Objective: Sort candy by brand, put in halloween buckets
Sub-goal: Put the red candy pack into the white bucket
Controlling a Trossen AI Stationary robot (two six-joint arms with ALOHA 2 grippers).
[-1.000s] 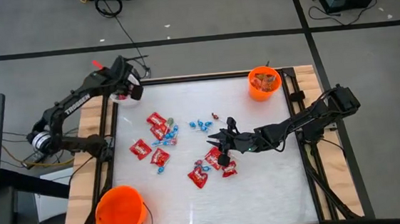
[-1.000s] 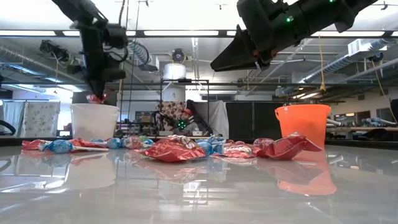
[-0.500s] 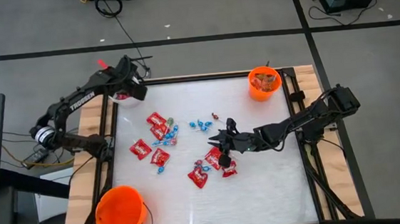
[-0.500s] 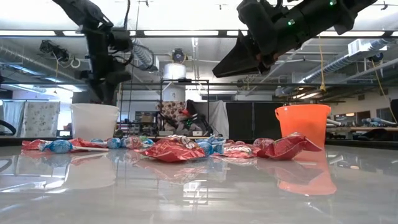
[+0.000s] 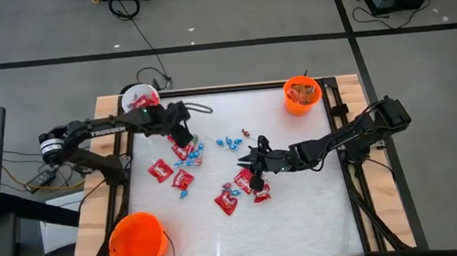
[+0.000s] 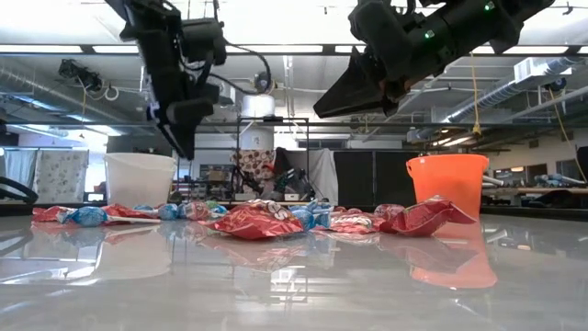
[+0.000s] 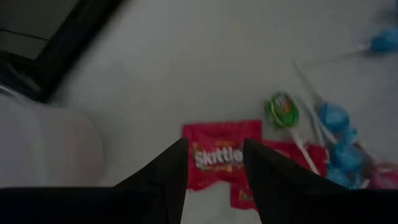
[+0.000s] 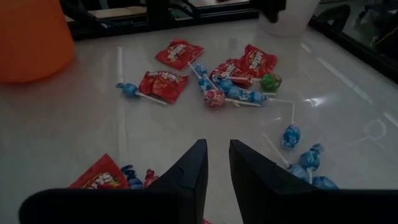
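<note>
The left gripper [image 5: 184,135] hangs above the glossy white table [image 5: 301,220], its two dark fingers [image 7: 165,177] parted with nothing between them; through the gap shows a red square Skittles packet [image 7: 217,155] lying flat, with a green clear-wrapped lollipop [image 7: 283,110] and blue-wrapped lollipops [image 7: 336,118] just beside it. This gripper is over the left cluster of candy [image 5: 183,152], near the white round pail [image 5: 138,97] at the table's far left corner, which seems to hold something red, though that is hard to make out.

The right gripper [image 5: 254,177] hovers over the middle cluster of red packets [image 5: 241,188], its fingers [image 8: 186,171] held narrowly apart and empty. The small orange pail [image 5: 301,94] stands at the far right corner with sweets inside; the larger orange bucket [image 5: 137,241] sits at the near left corner.
</note>
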